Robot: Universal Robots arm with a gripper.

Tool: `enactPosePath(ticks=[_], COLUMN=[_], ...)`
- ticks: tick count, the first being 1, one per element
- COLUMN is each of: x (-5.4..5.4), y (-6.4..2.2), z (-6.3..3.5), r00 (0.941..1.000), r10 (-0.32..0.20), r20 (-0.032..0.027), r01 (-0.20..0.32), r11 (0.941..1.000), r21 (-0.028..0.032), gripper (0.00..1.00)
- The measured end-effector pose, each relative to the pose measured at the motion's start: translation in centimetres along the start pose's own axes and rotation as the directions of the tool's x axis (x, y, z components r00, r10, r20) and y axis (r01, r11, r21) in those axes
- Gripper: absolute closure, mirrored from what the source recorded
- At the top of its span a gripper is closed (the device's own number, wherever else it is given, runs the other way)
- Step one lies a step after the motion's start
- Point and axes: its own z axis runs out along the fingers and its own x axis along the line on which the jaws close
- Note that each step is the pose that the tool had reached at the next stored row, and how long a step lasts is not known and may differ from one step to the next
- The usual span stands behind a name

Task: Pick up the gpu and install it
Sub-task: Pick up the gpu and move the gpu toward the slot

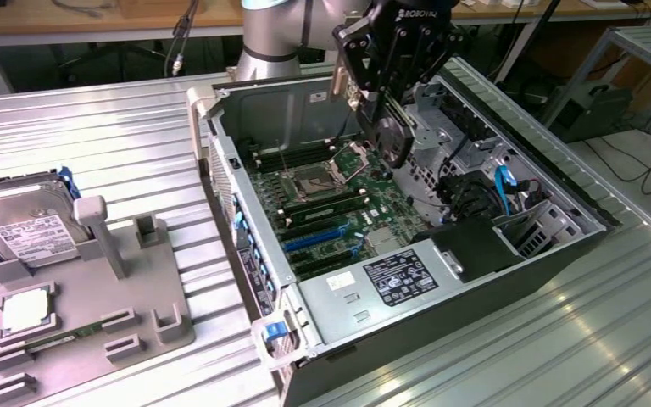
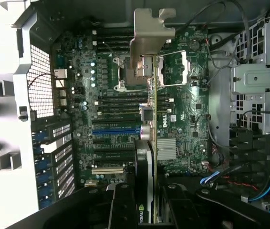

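A ribbed metal table [image 1: 99,127] is filling the exterior view. An open computer case [image 1: 580,246] is lying on its side on it, taking the middle and the exterior view's right. The robot arm [image 1: 275,34] is reaching in from the upper middle of the frame, above the case. Inside the case, the green motherboard [image 1: 325,212] is facing up, and a power supply [image 1: 382,284] with a label is sitting at the lower middle. A grey holder tray [image 1: 88,288] is resting on the table at the lower left of the frame, well apart from the arm.

The gripper [image 1: 388,106] is hanging over the open case and its fingers are pinching the gpu [image 1: 393,144]. The card is standing on edge over the motherboard, near the CPU socket, and it is not sitting in any slot. In the wrist view the gripper [image 2: 147,191] is clamping the gpu [image 2: 144,162] from both sides, and the silvery bracket [image 2: 150,33] is pointing away from the fingers.

On the tray, a hard drive [image 1: 26,229] is leaning at the left edge of the frame, and a small square CPU chip [image 1: 26,309] is lying below it.
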Motion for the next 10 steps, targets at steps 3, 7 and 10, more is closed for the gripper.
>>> enactPosePath(ticks=[3,7,10], x=[-0.06,-0.09,-0.09], y=[0.20,0.35,0.36], z=[0.00,0.00,0.00], r00=[1.0000,1.0000,1.0000], r10=[0.000,0.000,0.000], r20=[0.0000,0.0000,0.0001], r01=[0.000,0.000,0.000], r11=[1.0000,1.0000,1.0000], r21=[-0.0001,-0.0001,-0.0002], gripper=[0.73,0.73,0.73])
